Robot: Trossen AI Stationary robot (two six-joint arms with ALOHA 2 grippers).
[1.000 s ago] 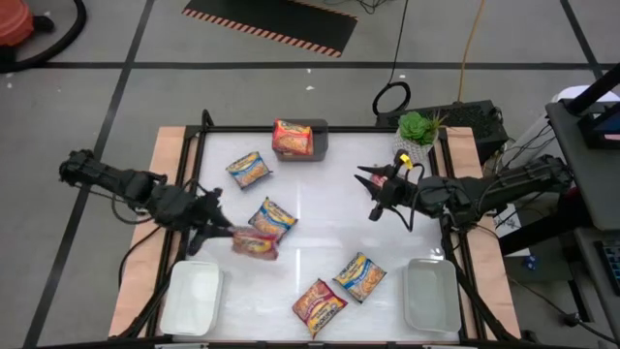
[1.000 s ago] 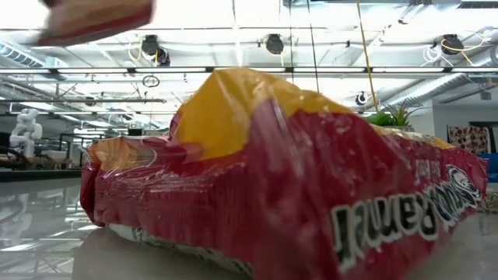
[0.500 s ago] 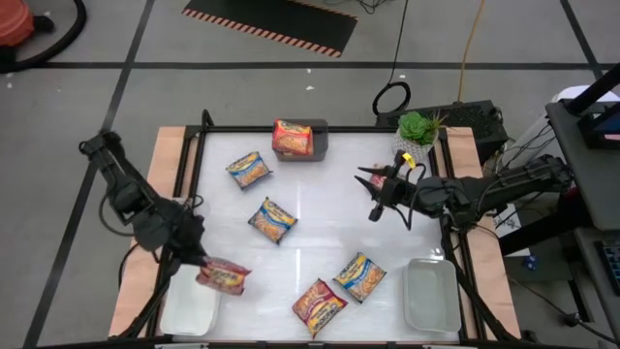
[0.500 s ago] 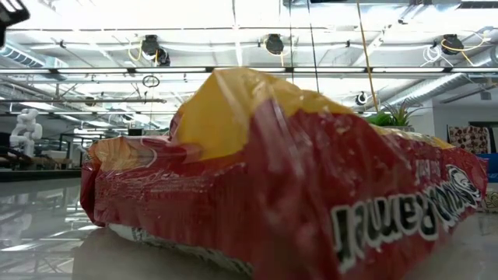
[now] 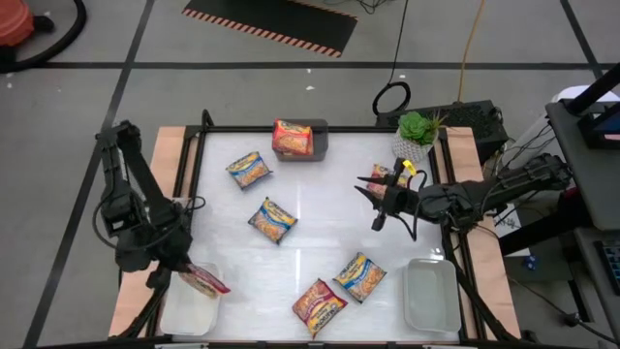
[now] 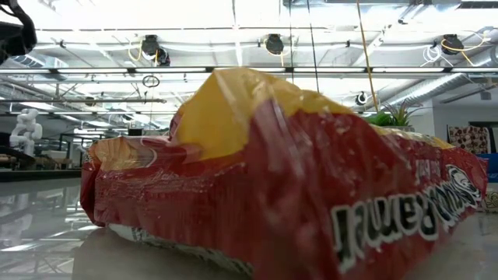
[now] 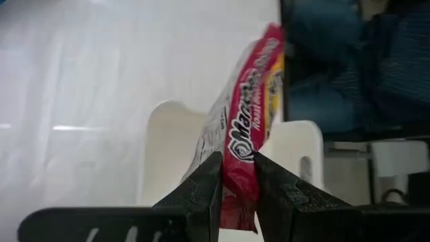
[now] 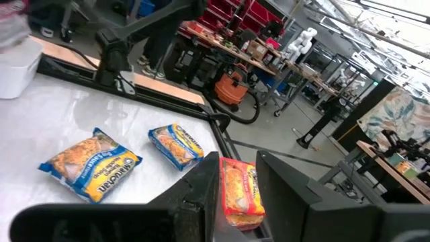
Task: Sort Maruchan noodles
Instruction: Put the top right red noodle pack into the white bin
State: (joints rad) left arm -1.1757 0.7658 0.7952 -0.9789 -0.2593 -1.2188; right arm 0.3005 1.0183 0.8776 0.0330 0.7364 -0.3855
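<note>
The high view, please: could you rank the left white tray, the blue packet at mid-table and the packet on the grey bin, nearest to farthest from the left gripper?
From the left gripper, shut on a red packet:
1. Left white tray, directly beneath.
2. Blue packet, mid-table.
3. Packet on the grey bin, far edge.

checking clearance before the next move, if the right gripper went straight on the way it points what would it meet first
Judging by the right wrist view, the right gripper points over the red packet on the grey bin. Nothing shows between them, but it would probably pass above that packet and meet none on the table, though depth is unclear and the bare table lies beneath the path.
</note>
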